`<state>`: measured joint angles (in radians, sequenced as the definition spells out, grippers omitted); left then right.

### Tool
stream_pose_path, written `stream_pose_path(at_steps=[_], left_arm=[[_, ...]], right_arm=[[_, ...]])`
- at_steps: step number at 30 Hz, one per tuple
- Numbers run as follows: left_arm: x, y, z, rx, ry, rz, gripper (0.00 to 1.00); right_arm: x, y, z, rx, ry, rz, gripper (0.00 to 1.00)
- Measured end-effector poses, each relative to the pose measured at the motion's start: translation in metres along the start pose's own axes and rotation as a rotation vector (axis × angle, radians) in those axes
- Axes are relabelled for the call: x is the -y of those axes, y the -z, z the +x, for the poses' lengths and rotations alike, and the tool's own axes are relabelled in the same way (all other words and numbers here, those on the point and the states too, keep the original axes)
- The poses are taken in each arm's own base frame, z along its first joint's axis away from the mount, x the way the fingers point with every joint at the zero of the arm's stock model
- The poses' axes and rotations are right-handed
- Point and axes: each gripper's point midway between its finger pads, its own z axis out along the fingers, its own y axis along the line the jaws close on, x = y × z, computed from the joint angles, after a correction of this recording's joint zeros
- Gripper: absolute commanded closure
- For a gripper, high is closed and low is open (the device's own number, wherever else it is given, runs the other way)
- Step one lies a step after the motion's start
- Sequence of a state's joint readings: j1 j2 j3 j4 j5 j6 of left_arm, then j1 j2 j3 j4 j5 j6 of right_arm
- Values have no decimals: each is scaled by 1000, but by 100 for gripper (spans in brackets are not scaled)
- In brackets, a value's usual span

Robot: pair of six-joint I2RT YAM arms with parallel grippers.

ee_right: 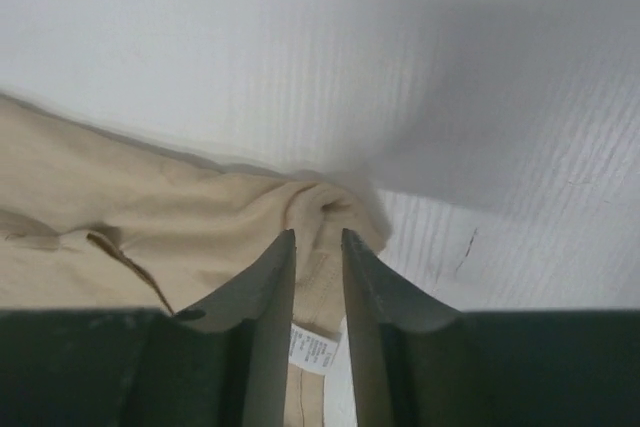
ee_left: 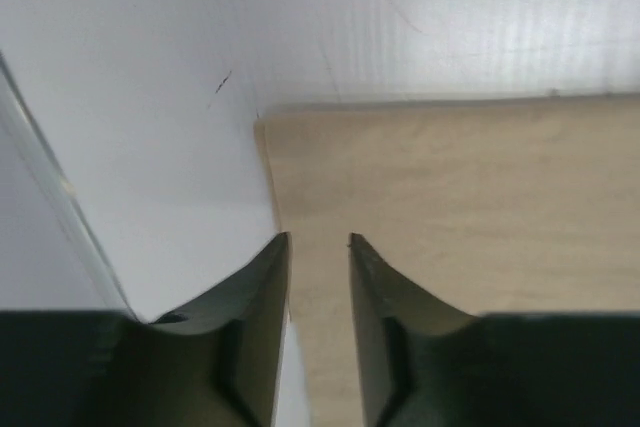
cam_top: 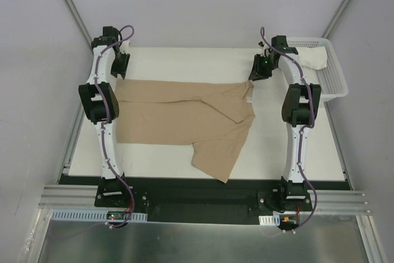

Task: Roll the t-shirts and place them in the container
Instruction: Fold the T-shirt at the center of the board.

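Tan cloth fills the middle of the overhead view: the tan t-shirt (cam_top: 184, 118) lies flat on the white table (cam_top: 295, 146). Its long axis runs left to right, spanning the space between the two arms. The hem is on the left. The collar, with a small white neck label (ee_right: 315, 347), is on the right. One sleeve (cam_top: 215, 161) juts toward the near edge.

The left gripper (ee_left: 320, 239) is moving above the far hem corner. Its fingers are partly open, and they are above the shirt's side edge. The cloth there lies smooth, and they are not pinching it or resting on it.

The right gripper (ee_right: 318, 232) is at the collar end. Its fingers are also partly open, and the fabric puckers into a small bunch right at the tips, but it is empty, above the shirt by the neckline.

A white t-shirt (cam_top: 311, 58) lies crumpled in the white mesh basket (cam_top: 337, 78) at the far right, just beyond the right arm.

Each arm is nearest to its own end of the shirt, both along the far edge. A roll would probably run along the long axis, from one end toward the other.
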<state>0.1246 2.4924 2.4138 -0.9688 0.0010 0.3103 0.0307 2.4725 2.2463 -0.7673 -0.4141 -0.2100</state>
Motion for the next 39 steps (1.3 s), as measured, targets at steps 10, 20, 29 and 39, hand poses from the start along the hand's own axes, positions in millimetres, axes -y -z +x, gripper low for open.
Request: stream_pose_path(at_steps=[10, 20, 29, 39], left_arm=[[42, 157, -43, 302, -22, 65, 46], [94, 129, 32, 107, -13, 316, 47], [105, 133, 64, 50, -6, 350, 47], [106, 144, 71, 64, -12, 347, 47]], right_arm=[[-90, 55, 22, 39, 350, -85, 65], [-134, 4, 67, -92, 535, -182, 58], [-128, -26, 84, -178, 535, -182, 57], [-144, -32, 78, -178, 562, -187, 59]])
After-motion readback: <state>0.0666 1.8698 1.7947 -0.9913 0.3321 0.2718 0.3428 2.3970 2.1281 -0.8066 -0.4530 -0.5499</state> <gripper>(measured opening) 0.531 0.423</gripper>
